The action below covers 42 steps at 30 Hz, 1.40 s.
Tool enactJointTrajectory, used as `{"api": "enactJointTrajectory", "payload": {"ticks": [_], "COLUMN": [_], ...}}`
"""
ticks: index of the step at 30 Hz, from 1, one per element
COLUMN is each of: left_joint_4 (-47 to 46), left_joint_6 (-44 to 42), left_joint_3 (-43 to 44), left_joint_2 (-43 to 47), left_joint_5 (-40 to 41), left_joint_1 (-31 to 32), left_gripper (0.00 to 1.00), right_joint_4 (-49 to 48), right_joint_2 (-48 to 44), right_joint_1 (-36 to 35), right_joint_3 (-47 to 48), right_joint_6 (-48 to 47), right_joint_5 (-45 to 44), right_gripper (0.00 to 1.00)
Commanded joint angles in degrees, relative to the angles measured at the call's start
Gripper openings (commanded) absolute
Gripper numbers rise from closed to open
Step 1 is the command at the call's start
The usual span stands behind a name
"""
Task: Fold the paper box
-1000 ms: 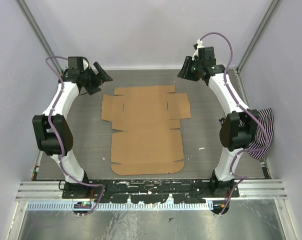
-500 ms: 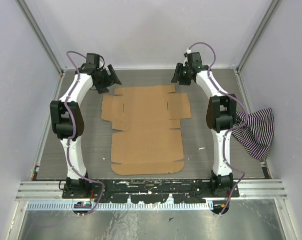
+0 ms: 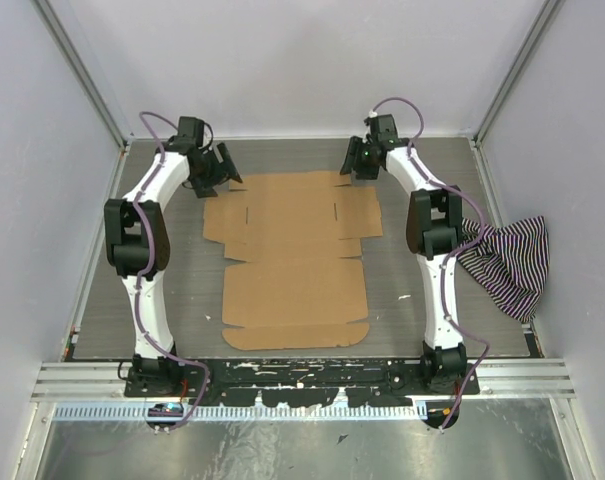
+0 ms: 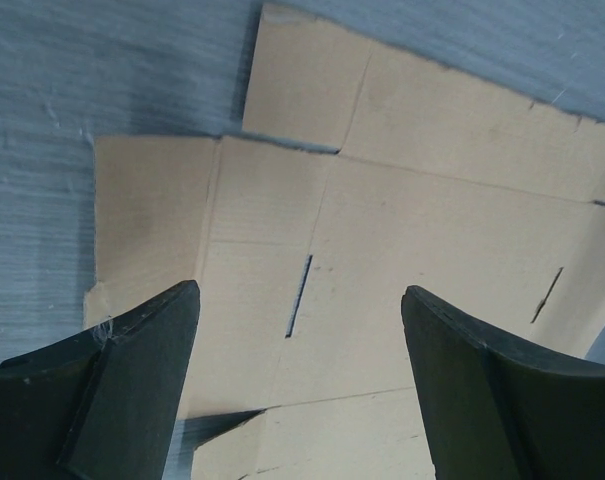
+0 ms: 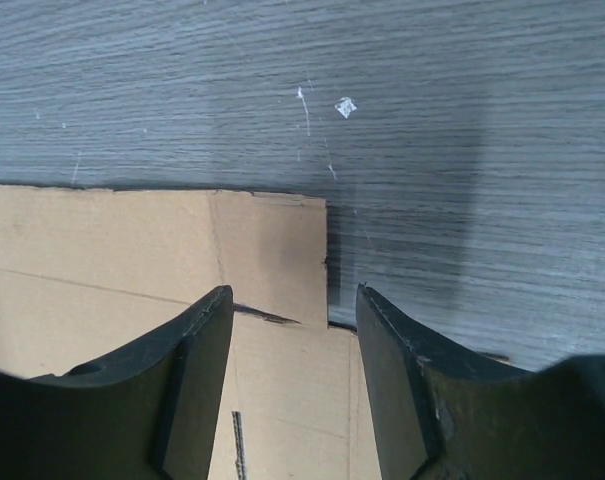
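From above, the paper box (image 3: 294, 260) lies as a flat, unfolded brown sheet in the middle of the table (image 3: 182, 290). It sits between the two arms, with its flaps spread out and its far edge close to the table's far edge. The left gripper (image 3: 220, 166) hangs at the sheet's far left corner and the right gripper (image 3: 355, 160) at its far right corner. A black-and-white striped cloth (image 3: 510, 262) is bunched at the table's right edge, well apart from the cardboard. In the left wrist view, the left gripper's dark fingers (image 4: 132, 390) stand spread wide with nothing between them. Below the gap are creased panels of the sheet and a narrow slit (image 4: 299, 295), with grey table surface showing at the left and along the top. In the right wrist view, the right gripper's fingers (image 5: 182, 380) are parted, closer together than the left pair, and pinch nothing. A corner of the far flap (image 5: 272, 255) shows in the gap between them, lying flat on the grey wood-grain table, which carries a few white specks (image 5: 345, 105) beyond it. Whether either gripper touches the cardboard cannot be told.
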<state>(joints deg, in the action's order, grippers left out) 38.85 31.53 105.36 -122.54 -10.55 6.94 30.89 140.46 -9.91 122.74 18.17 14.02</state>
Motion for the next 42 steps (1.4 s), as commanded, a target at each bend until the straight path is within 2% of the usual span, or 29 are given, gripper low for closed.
{"api": "enactJointTrajectory", "payload": {"ticks": [1,12,16,21,28,34,42], "left_joint_4": [-2.15,-2.71,-2.39,-2.20,-2.03,-0.93,-0.24], "left_joint_6": [-0.09,0.20,0.02,0.13,0.04,-0.49,-0.92], "left_joint_3": [-3.93,-7.26,-7.45,-7.78,-7.98,-7.45,-6.21], "left_joint_2": [3.89,5.79,6.21,6.76,7.49,7.16,5.55], "left_joint_5": [0.44,1.00,1.29,1.50,2.03,2.91,3.54], "left_joint_1": [0.69,1.41,1.44,1.45,1.86,2.15,2.92], "left_gripper": [0.88,0.88,0.88,0.88,0.88,0.84,0.83], "right_joint_4": [-3.16,-6.40,-7.03,-7.69,-9.27,-11.13,-13.14], "right_joint_2": [-0.54,2.01,2.10,1.45,-2.59,-10.95,-23.44], "right_joint_1": [-0.24,-0.52,-0.94,-1.18,-1.69,-2.53,-3.87], "right_joint_3": [1.75,0.05,-0.44,-1.39,-6.08,-17.28,-32.98], "right_joint_6": [0.31,0.95,1.31,1.97,2.48,2.27,0.97], "right_joint_5": [0.49,5.03,5.57,6.28,4.81,-0.59,-7.02], "right_gripper": [0.58,0.54,0.49,0.38,0.15,0.08,0.06]}}
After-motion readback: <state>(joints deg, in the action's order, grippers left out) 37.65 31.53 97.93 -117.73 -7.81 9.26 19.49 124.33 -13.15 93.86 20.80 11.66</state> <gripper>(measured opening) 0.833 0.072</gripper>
